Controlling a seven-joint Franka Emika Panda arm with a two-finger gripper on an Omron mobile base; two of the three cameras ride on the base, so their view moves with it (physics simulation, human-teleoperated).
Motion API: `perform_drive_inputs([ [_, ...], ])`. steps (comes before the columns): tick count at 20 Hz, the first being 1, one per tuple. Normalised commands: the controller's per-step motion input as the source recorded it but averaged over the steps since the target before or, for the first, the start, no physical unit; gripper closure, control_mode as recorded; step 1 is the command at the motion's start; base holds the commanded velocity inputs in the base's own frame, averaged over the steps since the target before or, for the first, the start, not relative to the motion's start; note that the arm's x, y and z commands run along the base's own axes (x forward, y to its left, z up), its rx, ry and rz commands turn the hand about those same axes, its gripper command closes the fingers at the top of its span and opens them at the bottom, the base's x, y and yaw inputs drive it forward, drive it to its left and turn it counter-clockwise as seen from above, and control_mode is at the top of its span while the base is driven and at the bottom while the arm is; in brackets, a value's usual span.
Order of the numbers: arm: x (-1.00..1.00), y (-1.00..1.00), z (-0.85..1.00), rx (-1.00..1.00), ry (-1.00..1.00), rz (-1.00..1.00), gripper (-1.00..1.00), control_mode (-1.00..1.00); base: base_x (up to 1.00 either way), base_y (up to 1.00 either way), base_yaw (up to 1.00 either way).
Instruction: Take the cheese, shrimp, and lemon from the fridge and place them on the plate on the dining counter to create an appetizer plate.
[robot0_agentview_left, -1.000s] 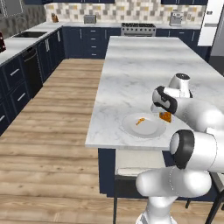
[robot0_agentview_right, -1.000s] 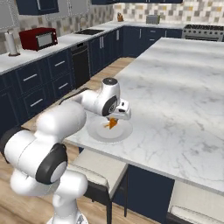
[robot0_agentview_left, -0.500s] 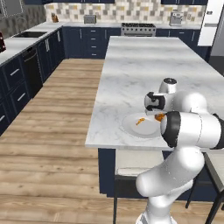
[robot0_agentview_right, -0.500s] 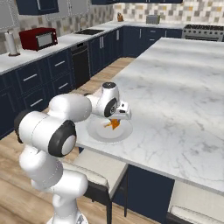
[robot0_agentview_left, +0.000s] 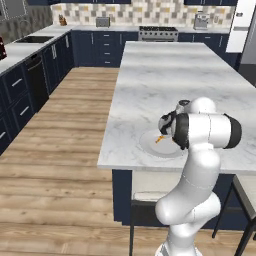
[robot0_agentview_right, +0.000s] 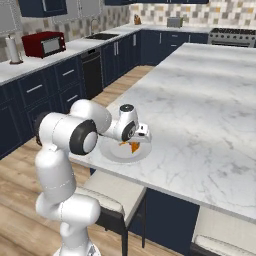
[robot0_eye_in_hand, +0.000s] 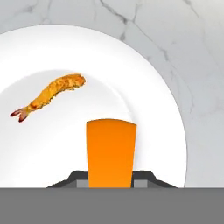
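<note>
The cheese (robot0_eye_in_hand: 111, 153) is gripped by the end effector (robot0_eye_in_hand: 111, 178) at lower centre of the hand view, its long axis running up the frame, held above the plate (robot0_eye_in_hand: 153, 92); the shrimp (robot0_eye_in_hand: 48, 96) is seen lying upper left

Even, bright rendered light, no clear source. Soft, faint shading; plate (robot0_eye_in_hand: 148, 87) throws a thin grey shadow on the marble beyond the fingertips. No glare. Base views slightly soft and coarse; hand view sharper, cheese (robot0_eye_in_hand: 111, 151) between the fingers flat-toned. No edge distortion.
</note>
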Motion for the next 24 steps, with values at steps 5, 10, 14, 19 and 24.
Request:
perform_drive_inputs([
  [5,0.44,-0.23,-0.36,0.00,0.00,0.00,1.00,-1.00,0.00,0.00,0.00],
  [10,0.33,-0.01,-0.25,0.00,0.00,0.00,1.00,-1.00,0.00,0.00,0.00],
  [14,-0.29,0.00,0.14,-0.03,-0.04,0.00,-1.00,-1.00,0.00,0.00,0.00],
  [19,-0.67,0.13,0.64,-0.05,-0.15,0.00,-1.00,-1.00,0.00,0.00,0.00],
  [24,-0.93,0.33,1.00,-0.07,-0.32,0.00,-1.00,-1.00,0.00,0.00,0.00],
])
